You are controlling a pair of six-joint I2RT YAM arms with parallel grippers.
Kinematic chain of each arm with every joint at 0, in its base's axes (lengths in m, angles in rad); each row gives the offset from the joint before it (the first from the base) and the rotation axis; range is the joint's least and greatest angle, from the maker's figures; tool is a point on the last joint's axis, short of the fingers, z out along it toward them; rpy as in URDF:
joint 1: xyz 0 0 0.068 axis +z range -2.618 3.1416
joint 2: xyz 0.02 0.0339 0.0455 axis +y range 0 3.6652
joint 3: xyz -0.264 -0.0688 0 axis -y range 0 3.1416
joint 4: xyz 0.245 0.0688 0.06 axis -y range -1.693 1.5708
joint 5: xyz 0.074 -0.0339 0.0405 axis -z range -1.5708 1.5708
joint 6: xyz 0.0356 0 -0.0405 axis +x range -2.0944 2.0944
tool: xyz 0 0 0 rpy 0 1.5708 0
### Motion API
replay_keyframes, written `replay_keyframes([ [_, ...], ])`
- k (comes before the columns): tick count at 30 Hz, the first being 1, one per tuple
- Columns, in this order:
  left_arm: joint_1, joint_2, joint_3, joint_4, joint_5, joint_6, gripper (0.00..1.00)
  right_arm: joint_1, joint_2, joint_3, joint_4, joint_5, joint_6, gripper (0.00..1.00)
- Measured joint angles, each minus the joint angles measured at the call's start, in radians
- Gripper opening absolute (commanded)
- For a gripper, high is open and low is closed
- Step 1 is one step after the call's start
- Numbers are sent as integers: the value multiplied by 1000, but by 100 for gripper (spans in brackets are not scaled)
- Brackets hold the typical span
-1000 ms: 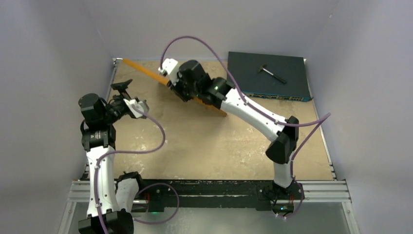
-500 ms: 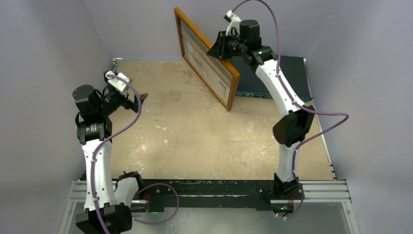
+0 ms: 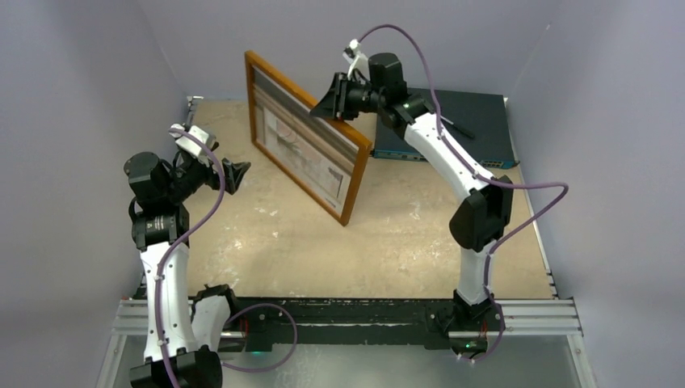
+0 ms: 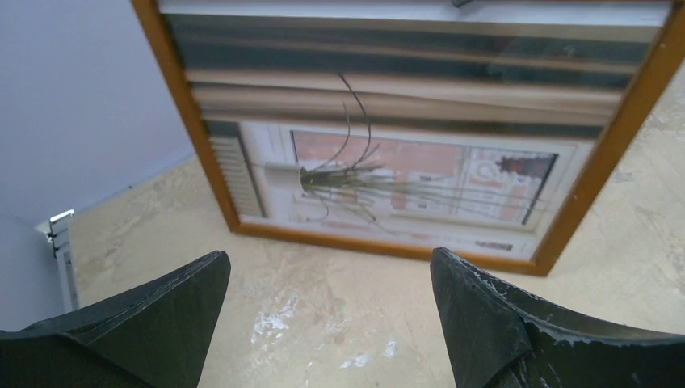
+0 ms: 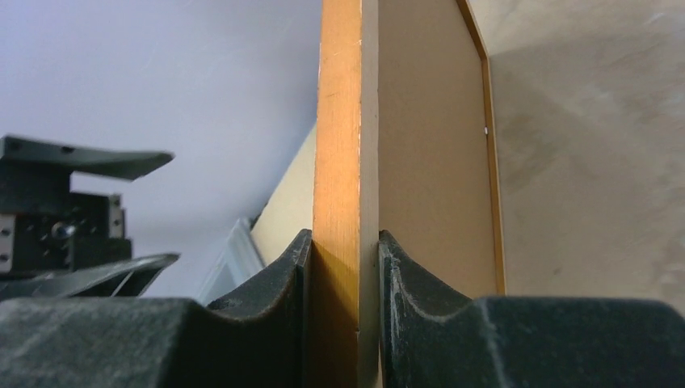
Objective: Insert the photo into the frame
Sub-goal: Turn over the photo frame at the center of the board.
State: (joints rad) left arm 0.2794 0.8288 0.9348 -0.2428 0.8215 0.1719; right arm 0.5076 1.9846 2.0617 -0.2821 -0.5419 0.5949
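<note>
The orange-brown wooden frame (image 3: 349,187) stands upright on edge over the middle of the table, its front turned toward the left arm. The striped brown, beige and black photo (image 3: 303,149) shows inside it behind glass. My right gripper (image 3: 343,99) is shut on the frame's top edge. In the right wrist view the jaws clamp the wooden edge (image 5: 339,162), with the brown backing board (image 5: 428,162) on the right. My left gripper (image 3: 234,174) is open and empty, facing the frame a short way off. The left wrist view shows the photo (image 4: 404,170) and the frame's bottom rail (image 4: 388,246) at the table surface.
A dark flat electronics box (image 3: 476,113) lies at the back right, behind the right arm. Grey walls close in the table on the left, back and right. Bare tan tabletop (image 3: 388,250) lies in front of the frame.
The right arm has swung the frame left and nearer, so its front faces the left arm. The left gripper has turned in place.
</note>
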Motion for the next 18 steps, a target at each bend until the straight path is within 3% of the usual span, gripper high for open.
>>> replay_keyframes([
  [9, 0, 26, 8, -29, 0, -49, 94, 44, -282, -414, 119, -16, 95, 0],
  [18, 2, 185, 114, -201, -51, 20, 96, -46, -521, -932, 506, 84, 257, 0],
])
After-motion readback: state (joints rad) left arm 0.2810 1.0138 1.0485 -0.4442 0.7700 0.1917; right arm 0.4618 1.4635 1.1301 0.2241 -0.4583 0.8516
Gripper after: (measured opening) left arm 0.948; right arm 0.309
